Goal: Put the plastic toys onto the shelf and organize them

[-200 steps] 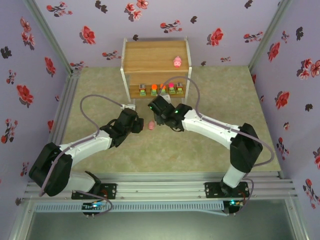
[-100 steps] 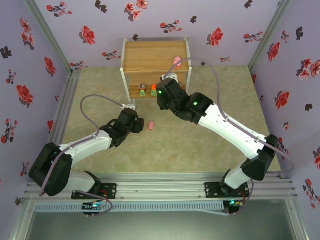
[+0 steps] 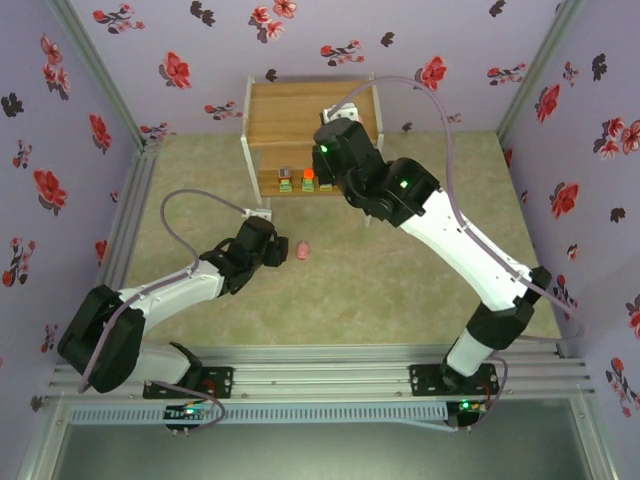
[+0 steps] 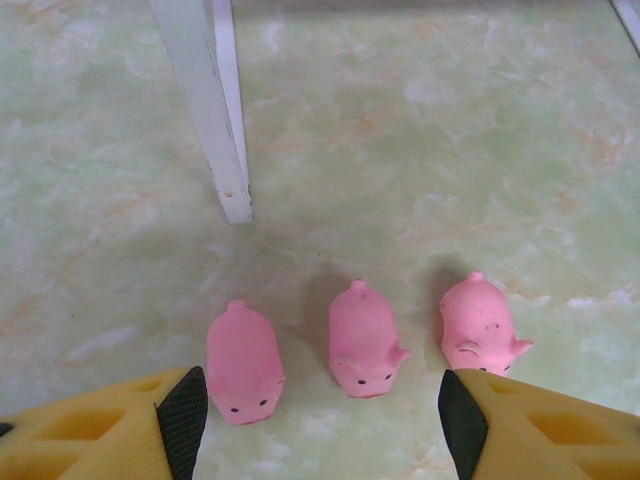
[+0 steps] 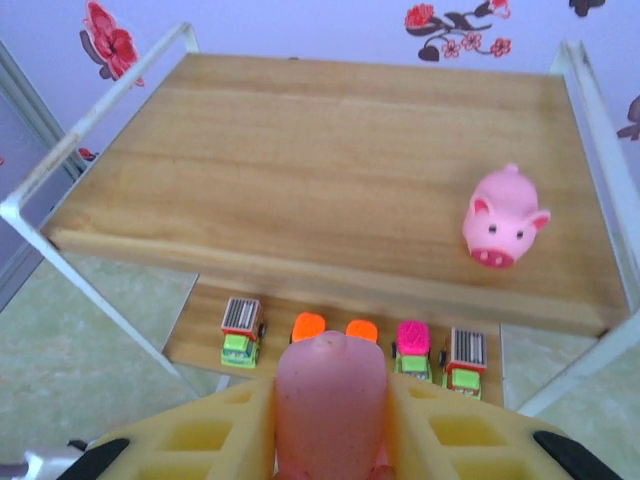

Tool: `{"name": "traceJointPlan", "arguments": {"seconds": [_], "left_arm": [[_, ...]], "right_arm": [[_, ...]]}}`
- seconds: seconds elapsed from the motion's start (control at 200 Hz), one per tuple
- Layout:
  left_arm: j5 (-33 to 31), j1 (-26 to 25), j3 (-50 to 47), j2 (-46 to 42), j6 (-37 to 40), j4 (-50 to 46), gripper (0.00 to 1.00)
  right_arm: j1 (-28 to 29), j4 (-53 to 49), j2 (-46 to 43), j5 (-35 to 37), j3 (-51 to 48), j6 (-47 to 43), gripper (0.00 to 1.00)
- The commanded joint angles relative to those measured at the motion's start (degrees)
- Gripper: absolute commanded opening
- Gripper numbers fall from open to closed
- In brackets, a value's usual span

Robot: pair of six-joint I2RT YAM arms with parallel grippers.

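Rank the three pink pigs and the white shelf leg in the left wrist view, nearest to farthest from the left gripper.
1. Middle pig, centred ahead of the open left gripper.
2. Pig at the view's left.
3. Pig at the view's right.
4. White shelf leg, far behind, on the left.

Open top tier left of pig
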Motion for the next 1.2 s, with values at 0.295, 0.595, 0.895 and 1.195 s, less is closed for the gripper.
{"name": "traceJointPlan", "arguments": {"seconds": [0.295, 0.595, 0.895, 1.195], "left_arm": [[0.8, 0.0, 0.6, -1.9, 0.0, 0.4, 0.67], [0.7, 0.0, 0.7, -1.8, -0.1, 0.4, 0.67], [0.8, 0.0, 0.7, -2.0, 0.0, 0.3, 0.67], [0.7, 0.0, 0.7, -2.0, 0.0, 0.2, 0.67]], "right_arm": [[-5.5, -4.5, 10.7, -0.4, 15.5, -3.2, 0.06], [-8.4, -6.2, 15.9, -2.4, 20.3, -3.2, 0.07], [-10.2, -6.9, 18.5, -3.9, 21.9, -2.7, 0.08], [-11.3, -7.2, 19.4, -4.2, 22.3, -2.6, 0.10]]}}
